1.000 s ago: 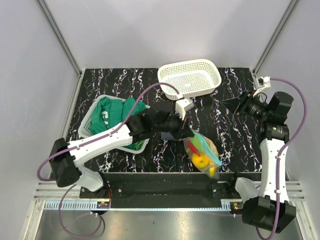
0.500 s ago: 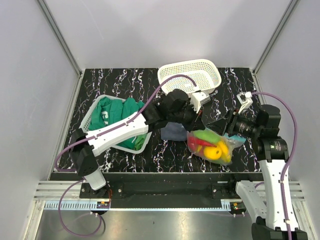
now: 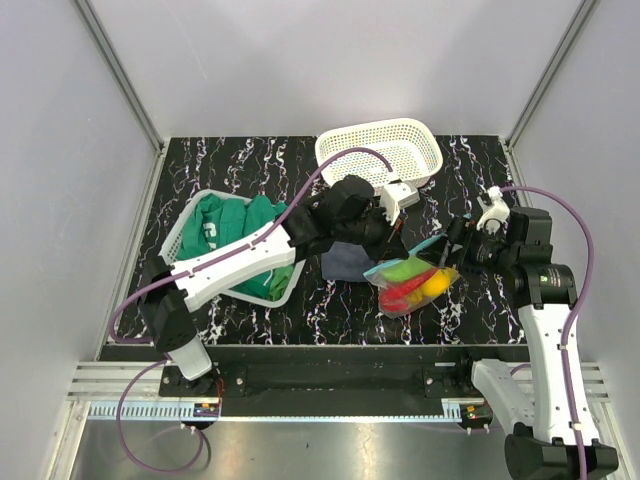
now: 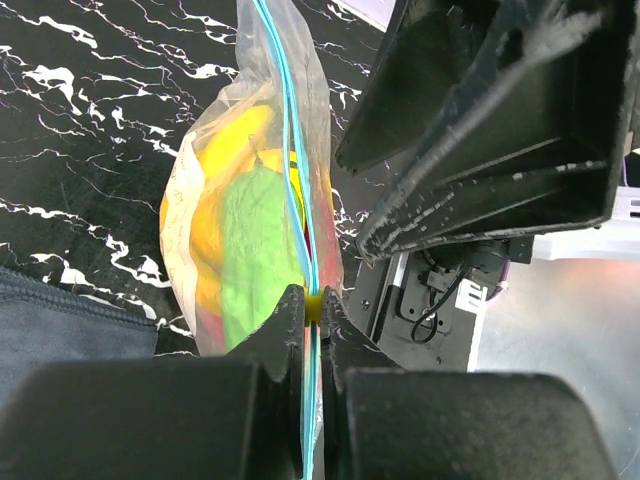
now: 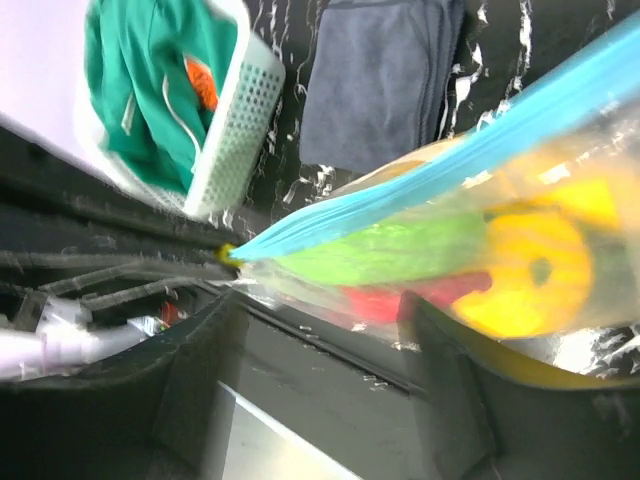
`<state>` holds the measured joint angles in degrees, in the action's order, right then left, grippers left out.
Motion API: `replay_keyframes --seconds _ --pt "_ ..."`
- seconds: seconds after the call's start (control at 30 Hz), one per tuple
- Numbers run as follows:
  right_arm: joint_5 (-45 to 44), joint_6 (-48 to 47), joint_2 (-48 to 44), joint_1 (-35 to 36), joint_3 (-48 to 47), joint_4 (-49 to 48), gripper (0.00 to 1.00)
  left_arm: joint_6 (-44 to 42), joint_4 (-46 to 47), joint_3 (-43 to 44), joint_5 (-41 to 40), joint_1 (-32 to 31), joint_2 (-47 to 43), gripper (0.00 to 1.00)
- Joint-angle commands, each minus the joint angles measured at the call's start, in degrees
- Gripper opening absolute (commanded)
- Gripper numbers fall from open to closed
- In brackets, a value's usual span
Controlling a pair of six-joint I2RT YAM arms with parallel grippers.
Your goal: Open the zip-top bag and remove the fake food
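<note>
The zip-top bag (image 3: 410, 280) is clear with a teal zip strip and hangs off the table between my arms. My left gripper (image 3: 388, 250) is shut partway along the strip, at its yellow slider (image 4: 313, 305). The fake food inside shows as a green piece (image 4: 255, 240), a yellow piece (image 5: 530, 270) and a red piece (image 5: 400, 300). My right gripper (image 3: 452, 250) is open at the bag's right end. In the right wrist view its gripper (image 5: 320, 310) has fingers spread wide, with the bag (image 5: 450, 240) just ahead of them and the strip (image 5: 420, 180) running slantwise above.
A dark blue folded cloth (image 3: 345, 262) lies just left of the bag. A white basket with green clothing (image 3: 225, 245) stands at the left. An empty white basket (image 3: 380, 155) stands at the back. The table's front edge is close below the bag.
My left arm has moved slightly right, still holding up the bag. My right arm has come in from the right to the bag's end. The bag now hangs narrower, strip uppermost.
</note>
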<state>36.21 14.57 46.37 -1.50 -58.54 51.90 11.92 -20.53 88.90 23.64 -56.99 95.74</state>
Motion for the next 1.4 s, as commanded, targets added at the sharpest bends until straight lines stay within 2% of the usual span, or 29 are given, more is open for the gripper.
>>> replay_keyframes --seconds 0.0,0.13,0.2,0.23,0.4,0.53,0.7,0.83,0.93,0.97,1.0,1.07,1.1,1.37 --pt "-5.00 15.90 -0.23 0.27 -2.45 0.39 0.99 3.45 2.69 3.03 -0.26 0.13 -1.26 0.00" --pt "-7.29 27.50 0.65 0.27 -4.65 2.41 1.00 7.23 3.83 2.94 -1.92 -0.83 0.49 0.00" --pt "-7.37 29.02 2.49 0.27 -5.61 4.51 1.00 8.38 4.36 2.94 -4.20 -1.36 0.67 0.00" --pt "-10.86 30.33 3.02 0.27 -6.05 5.31 1.00 9.42 4.62 2.33 -5.35 -2.06 0.41 0.00" --pt "-17.03 27.81 6.36 0.35 -10.70 9.26 1.00 10.23 6.56 0.57 -12.46 -4.27 -0.47 0.00" --pt "-19.32 24.72 10.23 0.35 -12.73 11.47 0.95 10.14 7.44 0.22 -15.63 -6.02 -0.38 0.00" --pt "-20.65 25.42 10.23 0.44 -12.92 10.07 0.72 9.17 6.39 2.76 -18.63 -7.43 1.72 0.00" --pt "-19.77 26.30 10.41 0.62 -10.72 7.88 0.62 8.29 4.98 4.78 -19.68 -8.22 3.13 0.00" --pt "-19.86 26.74 11.19 0.62 -10.10 6.55 0.50 8.03 4.80 4.96 -20.12 -8.92 3.40 0.00" --pt "-20.03 26.91 11.29 0.62 -10.19 6.29 0.42 7.94 4.72 4.62 -20.21 -9.01 3.22 0.00" --pt "-20.73 27.18 11.37 0.62 -10.27 6.20 0.17 7.85 4.54 4.18 -20.38 -9.01 2.96 0.00" --pt "-21.00 27.18 11.55 0.62 -10.27 4.36 0.08 7.68 4.54 2.95 -21.35 -9.19 1.56 0.00" --pt "-20.91 26.92 11.81 0.62 -10.54 4.00 0.00 7.76 4.54 1.38 -21.70 -9.10 1.03 0.00" --pt "-21.26 25.25 15.68 0.62 -13.70 1.01 0.00 8.81 4.28 -5.75 -21.80 -9.19 -4.68 0.00"
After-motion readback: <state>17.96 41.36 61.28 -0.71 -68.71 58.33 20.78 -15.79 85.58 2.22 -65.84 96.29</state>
